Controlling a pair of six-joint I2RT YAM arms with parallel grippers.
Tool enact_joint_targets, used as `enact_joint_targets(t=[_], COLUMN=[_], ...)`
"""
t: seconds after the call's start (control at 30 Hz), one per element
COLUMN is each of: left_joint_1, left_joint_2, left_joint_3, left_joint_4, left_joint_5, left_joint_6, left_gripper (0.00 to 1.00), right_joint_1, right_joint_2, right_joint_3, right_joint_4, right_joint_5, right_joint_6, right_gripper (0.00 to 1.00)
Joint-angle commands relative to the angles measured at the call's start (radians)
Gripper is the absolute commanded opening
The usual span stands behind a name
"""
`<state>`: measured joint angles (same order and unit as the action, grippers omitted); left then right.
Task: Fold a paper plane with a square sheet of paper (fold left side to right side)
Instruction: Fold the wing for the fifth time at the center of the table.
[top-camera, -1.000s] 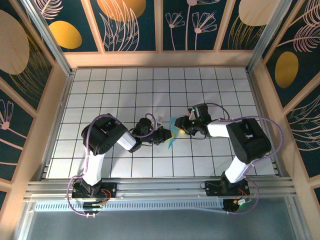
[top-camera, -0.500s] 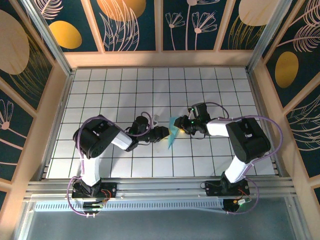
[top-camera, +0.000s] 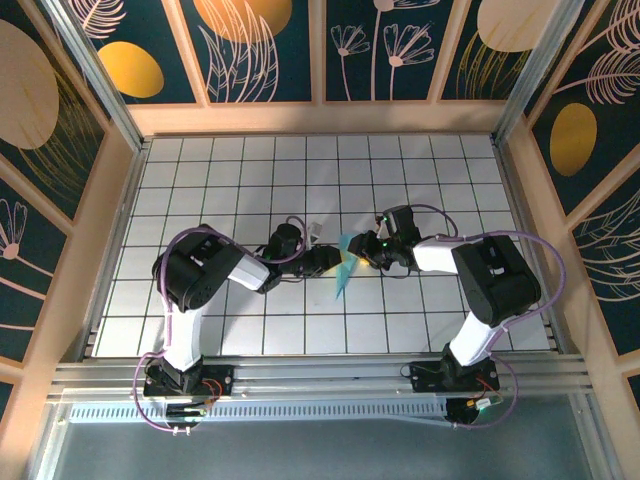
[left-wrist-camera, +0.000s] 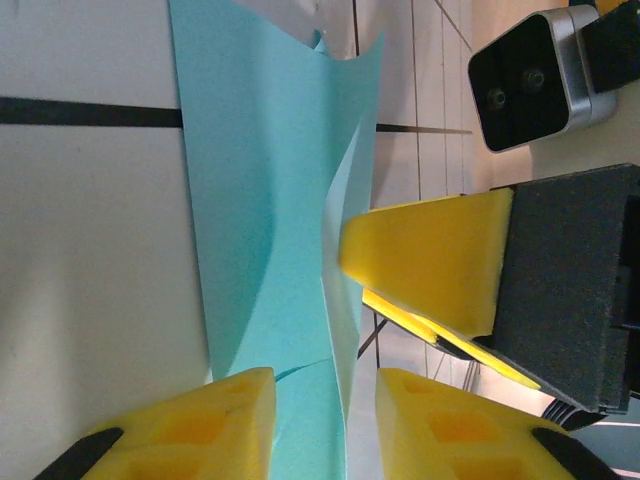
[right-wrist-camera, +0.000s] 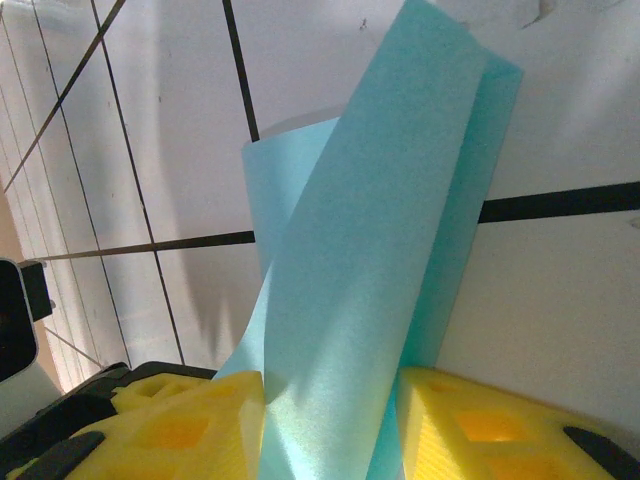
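The square sheet of paper (top-camera: 343, 272) is folded into a narrow light-cyan strip standing up off the middle of the table; whether it has a paper plane's shape I cannot tell. My right gripper's parted fingers stand around its upper part. In the right wrist view the curled paper (right-wrist-camera: 370, 260) fills the gap between the yellow fingers of the right gripper (right-wrist-camera: 330, 385). My left gripper (top-camera: 328, 260) faces it from the left. In the left wrist view the paper (left-wrist-camera: 260, 200) runs between the parted fingers of the left gripper (left-wrist-camera: 325, 385), with a gap on the right side.
The white gridded table (top-camera: 220, 190) is boxed in by wooden walls (top-camera: 320, 118) at the back and sides, with a metal rail (top-camera: 320, 375) along the front. The right gripper's yellow pad (left-wrist-camera: 430, 260) and wrist camera (left-wrist-camera: 530, 75) sit close to my left fingers.
The left gripper has opened its jaws and let go of the paper, and its arm has shifted slightly. The right gripper stays part open around the paper in the same place.
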<state>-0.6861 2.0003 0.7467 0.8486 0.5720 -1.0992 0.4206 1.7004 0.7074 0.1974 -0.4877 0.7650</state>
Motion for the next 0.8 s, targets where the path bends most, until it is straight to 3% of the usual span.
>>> enact_joint_targets(t=[0.0, 0.23, 0.77], left_joint_1=[0.000, 0.000, 0.001], left_joint_2=[0.027, 0.030, 0.050], left_joint_3=[0.023, 0.029, 0.052], left_joint_4=[-0.002, -0.050, -0.144], left_joint_5=[0.012, -0.021, -0.061], left_joint_6=[0.022, 0.035, 0.057], left_gripper=[0.26, 0.07, 0.00], right_joint_1=[0.011, 0.011, 0.012], right_joint_2=[0.038, 0.036, 0.005], right_joint_3=[0.011, 0.018, 0.026], right_joint_4=[-0.034, -0.045, -0.058], right_joint_5=[0.049, 0.049, 0.045], right_joint_6=[-0.024, -0.032, -0.038], right_gripper=[0.40, 0.40, 0.40])
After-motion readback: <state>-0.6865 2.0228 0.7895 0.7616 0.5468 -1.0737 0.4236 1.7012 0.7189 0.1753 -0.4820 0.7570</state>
